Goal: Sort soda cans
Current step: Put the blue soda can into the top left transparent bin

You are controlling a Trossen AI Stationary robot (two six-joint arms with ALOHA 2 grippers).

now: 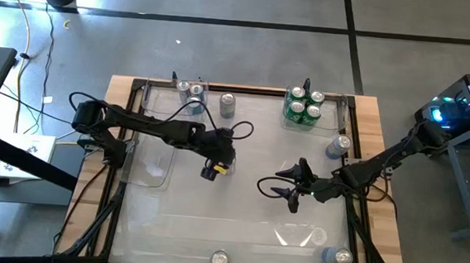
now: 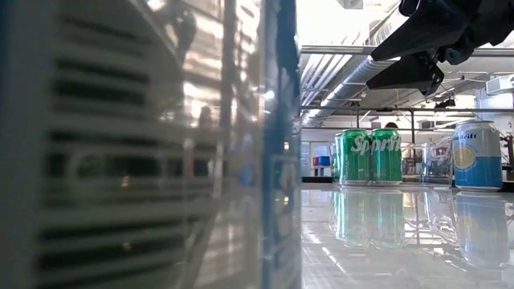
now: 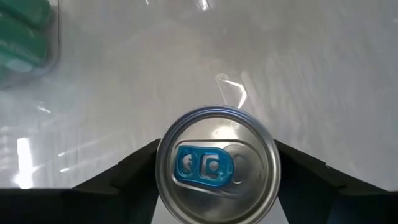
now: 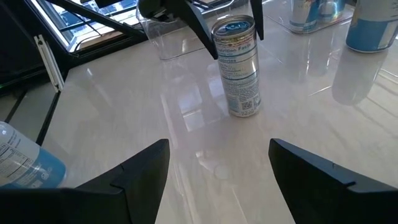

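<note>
I read "Sprite" in white across the two green cans [image 2: 369,156] standing at my one o'clock in the low view. On the silver can [image 4: 239,67] between my left fingers a panel's heading appeared to end in "Facts"; the fine print under it stayed illegible.

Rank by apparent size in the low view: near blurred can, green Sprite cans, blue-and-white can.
1. Near blurred can: largest, only because it sits against the lens.
2. Blue-and-white can.
3. Green Sprite cans: slightly smaller; depth makes 2 versus 3 unsure.
</note>
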